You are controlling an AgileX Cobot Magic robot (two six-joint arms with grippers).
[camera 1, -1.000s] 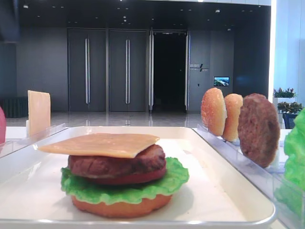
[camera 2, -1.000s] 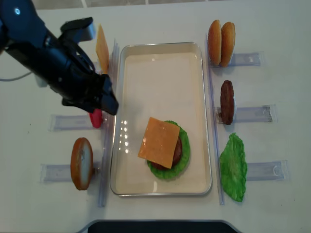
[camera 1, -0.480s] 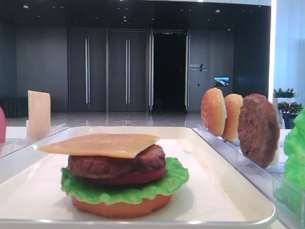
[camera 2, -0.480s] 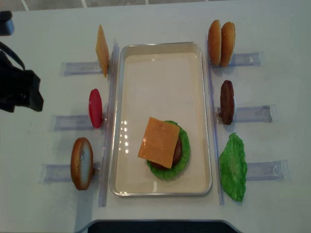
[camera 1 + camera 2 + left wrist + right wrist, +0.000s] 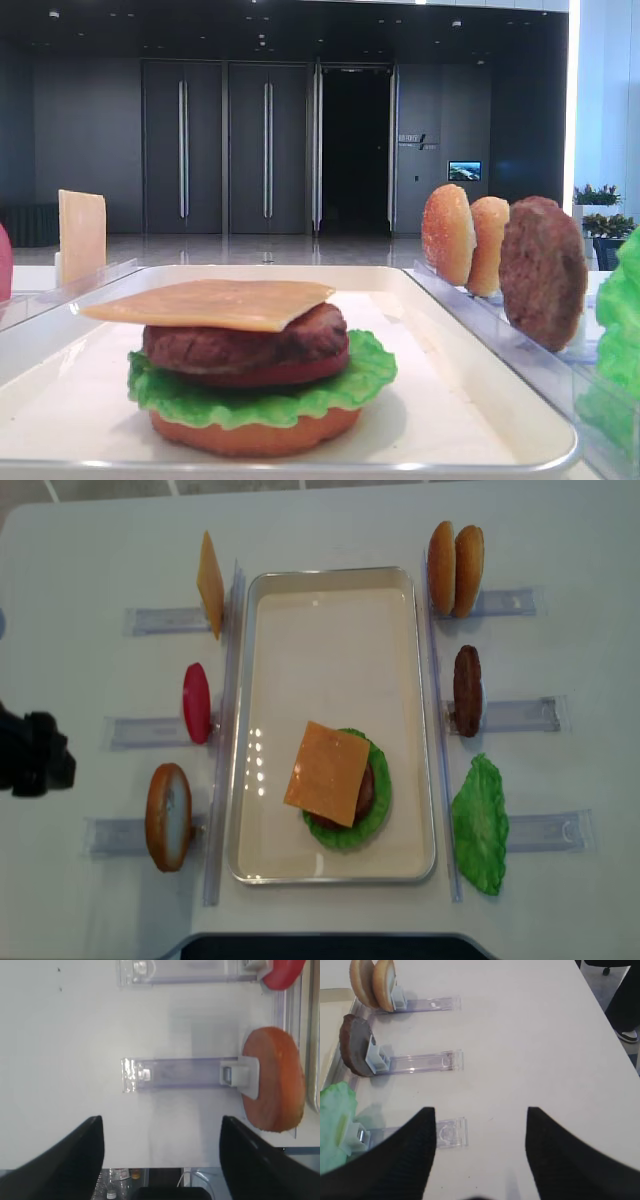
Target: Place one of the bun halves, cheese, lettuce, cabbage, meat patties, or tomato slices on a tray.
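While my left hand [image 5: 160, 1160] hangs spread and empty, holdings read: cheese [image 5: 327, 772] tops patty, tomato, lettuce and bun on the tray [image 5: 330, 610]. Outstanding: top bun half [image 5: 272, 1080], racked ahead-right of that hand. Right hand [image 5: 477, 1145] likewise spread, empty.

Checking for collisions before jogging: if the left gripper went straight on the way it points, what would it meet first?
Probably the clear rack lying between the open fingers of the left gripper, then the bun half at its end; height above the table is unclear.
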